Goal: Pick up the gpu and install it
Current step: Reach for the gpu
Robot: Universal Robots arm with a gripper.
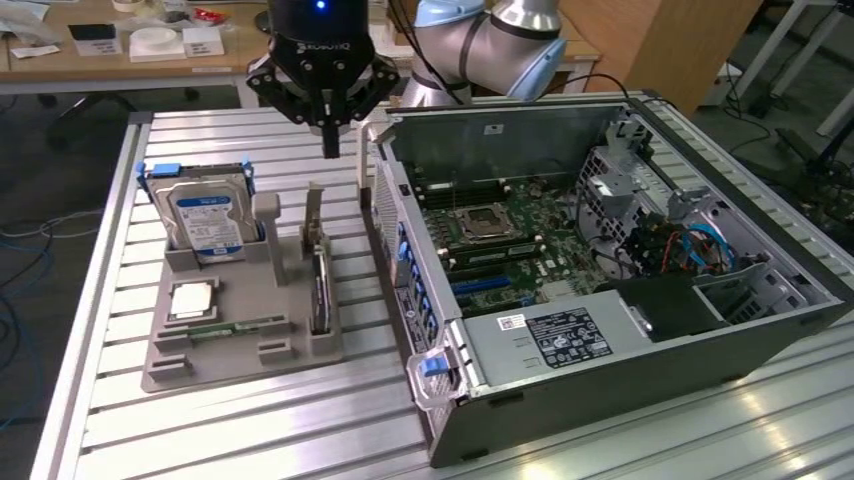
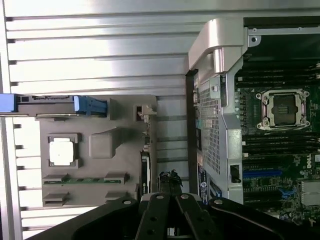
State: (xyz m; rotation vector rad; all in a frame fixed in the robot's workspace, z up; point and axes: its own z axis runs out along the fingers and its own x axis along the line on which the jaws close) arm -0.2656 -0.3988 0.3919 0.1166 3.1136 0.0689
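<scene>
Near the far edge of the slatted aluminium surface [image 1: 267,430], the black pincer [image 1: 330,148] hangs with its fingers pressed together and nothing between them. White lettering on its body looks like ROBOTIQ. It sits above the gap between a grey moulded parts tray [image 1: 174,372] and an open grey computer tower [image 1: 747,330] lying on its side. The gpu [image 1: 322,290], a thin circuit-board card seen edge-on with a silver end bracket, stands in a slot along the tray's side nearest the tower, untouched by the pincer. At the tray's far end a silver hard drive [image 1: 207,225] stands upright in blue rails, its blue-and-white label too small to read. A square silver processor chip [image 1: 194,298] lies flat and a narrow green memory stick [image 1: 240,327] stands on its long edge in the tray. Inside the tower, the power supply [image 1: 561,335] carries a black-and-white label whose print cannot be made out.
</scene>
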